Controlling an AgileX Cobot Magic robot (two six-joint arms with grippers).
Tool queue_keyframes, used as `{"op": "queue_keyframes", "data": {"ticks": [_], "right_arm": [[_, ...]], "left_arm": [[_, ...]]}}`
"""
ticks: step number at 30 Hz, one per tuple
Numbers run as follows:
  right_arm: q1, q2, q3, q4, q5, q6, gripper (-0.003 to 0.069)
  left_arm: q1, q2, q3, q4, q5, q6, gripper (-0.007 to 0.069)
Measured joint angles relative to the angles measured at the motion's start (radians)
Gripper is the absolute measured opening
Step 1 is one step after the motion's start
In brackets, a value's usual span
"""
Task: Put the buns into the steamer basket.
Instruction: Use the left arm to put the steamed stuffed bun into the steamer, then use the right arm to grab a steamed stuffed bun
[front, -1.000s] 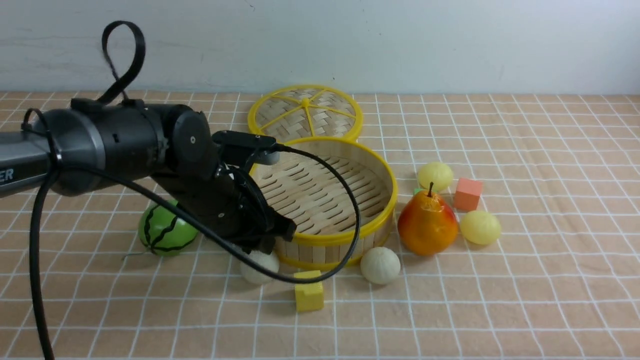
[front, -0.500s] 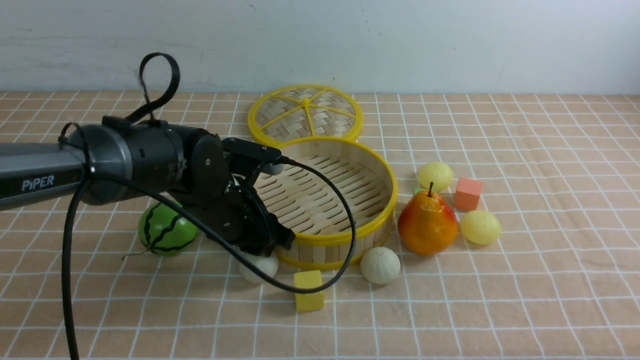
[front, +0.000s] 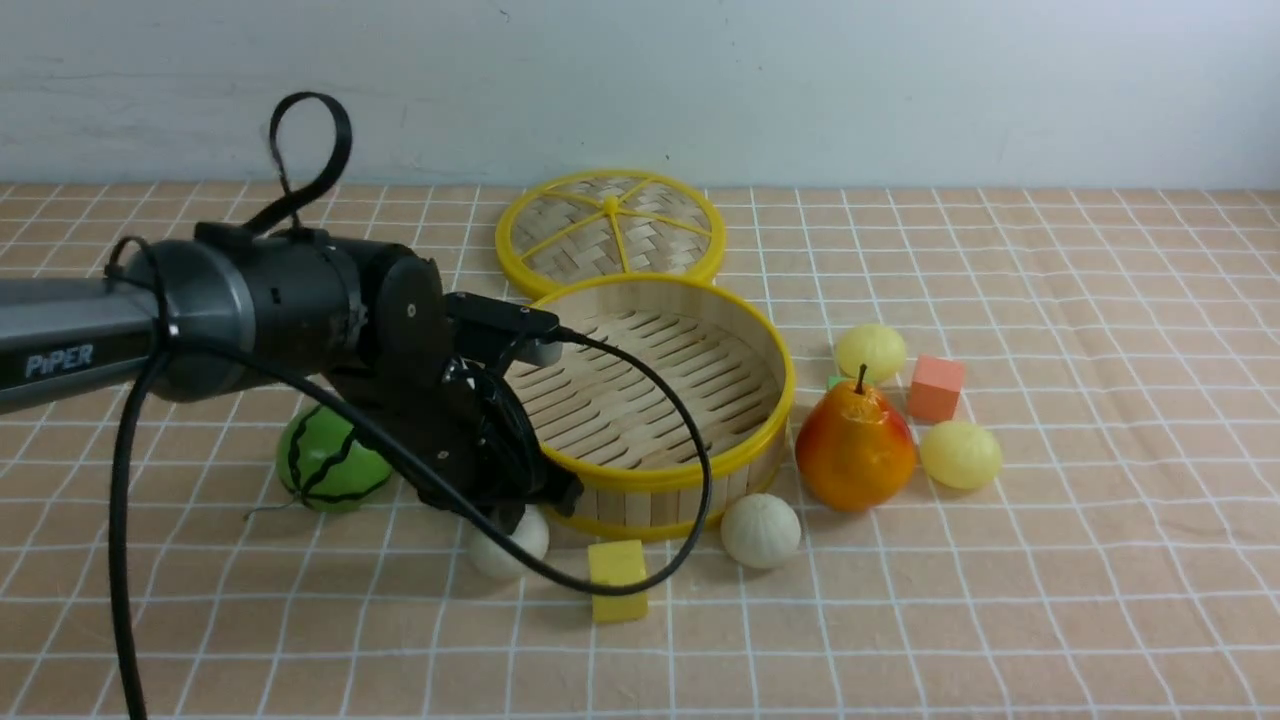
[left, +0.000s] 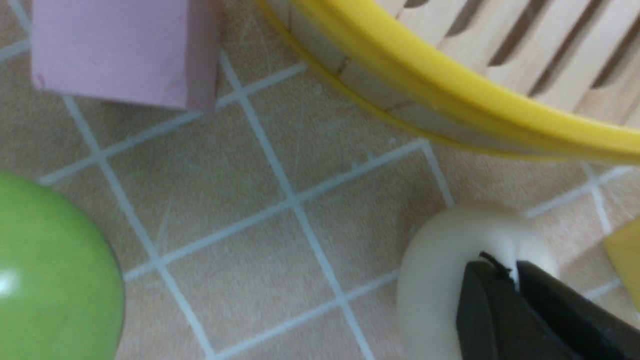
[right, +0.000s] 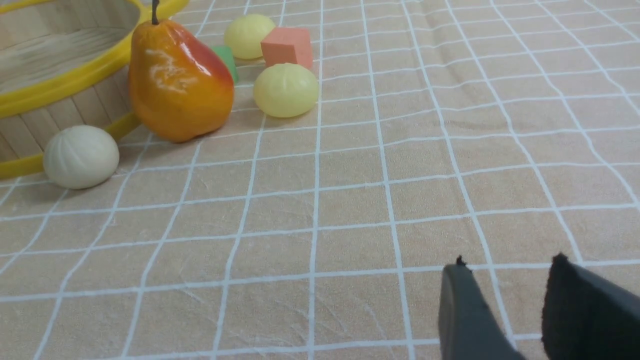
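A: Why is the left arm reaching so low beside the round bamboo steamer basket with yellow rims (front: 650, 476)?

B: It is going after the off-white pleated toy bun (front: 505, 548), which is sitting on the checked counter (front: 1000, 600) just off the basket's near-left wall. The arm is leaning down because the bun is lying below the rim. It is tucked between the green striped watermelon ball (front: 330, 470) on the left and the small yellow foam cube (front: 618, 580) on the right.

A: Is the left pincer (left: 506, 272) gripping it?

B: In the wrist view its two black fingers (left: 475, 310) are sitting almost together, with only a sliver of bun showing between them. I am judging that it is pinching the soft top of the bun, which is bulging around the tips. The bun appears to be resting on the cloth, not lifted.

A: So what is the next move calling for?

B: Probably a lift over the yellow rim, then a carry far and right onto the slatted floor, which is holding nothing yet.

A: And the others?

B: A second off-white pleated bun (front: 760, 531) is waiting at the basket's near-right wall. A smooth pale yellow bun (front: 871, 351) is sitting just beyond the orange-red toy pear (front: 855, 450), and another pale yellow bun (front: 960, 454) is lying just right of it. The right pincer (right: 510, 262) is hovering over bare cloth, well apart from them, fingers spread and holding nothing.
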Motion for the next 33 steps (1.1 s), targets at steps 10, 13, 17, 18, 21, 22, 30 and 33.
{"op": "queue_keyframes", "data": {"ticks": [10,13,17,18,21,22,30,33], "right_arm": [[0.000,0.000,0.000,0.000,0.000,0.000,0.0242],[0.000,0.000,0.000,0.000,0.000,0.000,0.0242],[0.000,0.000,0.000,0.000,0.000,0.000,0.0242],[0.000,0.000,0.000,0.000,0.000,0.000,0.0242],[0.000,0.000,0.000,0.000,0.000,0.000,0.0242],[0.000,0.000,0.000,0.000,0.000,0.000,0.0242],[0.000,0.000,0.000,0.000,0.000,0.000,0.0242],[0.000,0.000,0.000,0.000,0.000,0.000,0.0242]], "left_arm": [[0.000,-0.124,-0.157,-0.048,0.017,0.017,-0.0011],[0.000,-0.023,-0.223,-0.045,-0.029,0.032,-0.0011],[0.000,0.100,-0.275,-0.007,-0.072,0.034,0.0002],[0.000,0.111,-0.281,-0.005,-0.075,0.034,0.0007],[0.000,0.189,-0.329,0.026,-0.090,0.034,0.0096],[0.000,0.196,-0.336,0.029,-0.090,0.034,0.0119],[0.000,0.084,-0.355,0.035,-0.022,-0.086,0.0461],[0.000,-0.043,-0.356,0.035,0.082,-0.140,0.0446]]}}
